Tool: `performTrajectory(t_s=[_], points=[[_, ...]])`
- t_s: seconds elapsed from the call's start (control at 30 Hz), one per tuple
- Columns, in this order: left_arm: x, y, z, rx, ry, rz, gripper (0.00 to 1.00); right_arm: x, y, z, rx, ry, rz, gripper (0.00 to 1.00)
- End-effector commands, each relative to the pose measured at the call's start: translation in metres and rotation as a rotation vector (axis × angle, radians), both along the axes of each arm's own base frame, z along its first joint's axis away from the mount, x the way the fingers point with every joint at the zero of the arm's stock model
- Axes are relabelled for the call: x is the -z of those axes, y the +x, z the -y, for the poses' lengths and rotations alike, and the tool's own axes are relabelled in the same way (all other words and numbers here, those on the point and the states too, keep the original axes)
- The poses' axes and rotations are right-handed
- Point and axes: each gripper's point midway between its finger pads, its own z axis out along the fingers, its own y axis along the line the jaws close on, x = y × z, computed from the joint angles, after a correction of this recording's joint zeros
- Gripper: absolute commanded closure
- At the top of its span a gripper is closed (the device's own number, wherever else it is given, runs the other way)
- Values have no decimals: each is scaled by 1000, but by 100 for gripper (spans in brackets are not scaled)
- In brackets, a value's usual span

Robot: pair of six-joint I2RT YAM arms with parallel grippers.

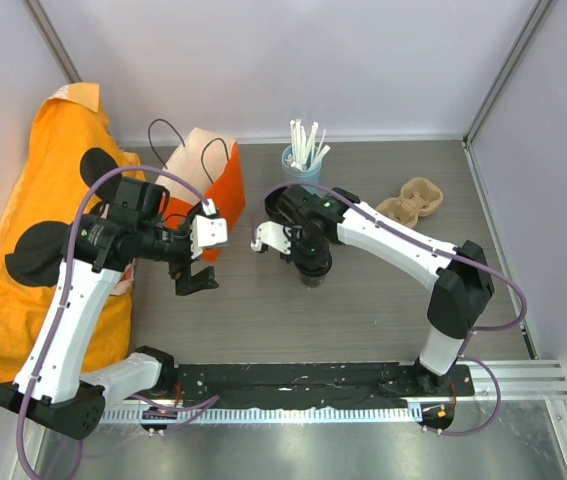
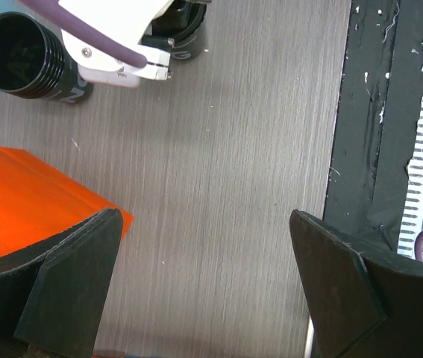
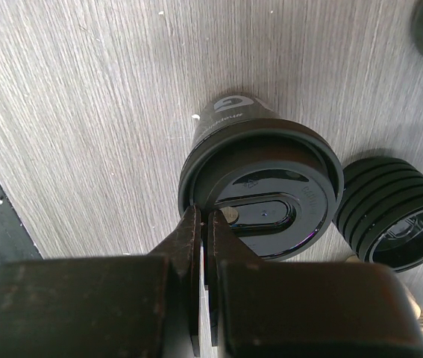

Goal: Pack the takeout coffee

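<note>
Two arms bend inward over the table point(image 1: 363, 320). We see the left gripper point(image 2: 204, 283) spread wide, high beside the orange bag point(image 1: 225, 190). Our right gripper point(image 3: 204, 221) points down, fingers pressed together at the near rim of the lidded cup point(image 3: 271, 186) standing mid-table.

On the near side of the orange bag point(image 1: 225, 190), bare table point(image 1: 263, 325) is lying open, with only the left gripper point(image 1: 195, 281) hanging over it. To the bag's right, the right gripper point(image 1: 313, 270) is crowding a lidded cup point(image 3: 271, 179) and the open cup point(image 3: 394, 216) just beside it. A straw holder point(image 1: 301, 165) is standing farther back.
</note>
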Motion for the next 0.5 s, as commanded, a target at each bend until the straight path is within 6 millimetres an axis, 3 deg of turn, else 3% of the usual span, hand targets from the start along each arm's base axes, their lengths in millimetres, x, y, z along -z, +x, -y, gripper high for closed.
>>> performTrajectory(t_s=[0.0,0.47], points=[[6,-38,-8,23,19,-152,0,-11,5,-5,10,7,36,99],[5,-38,-7,29,13,-157,0,-6,5,-4,31,2,32,99]])
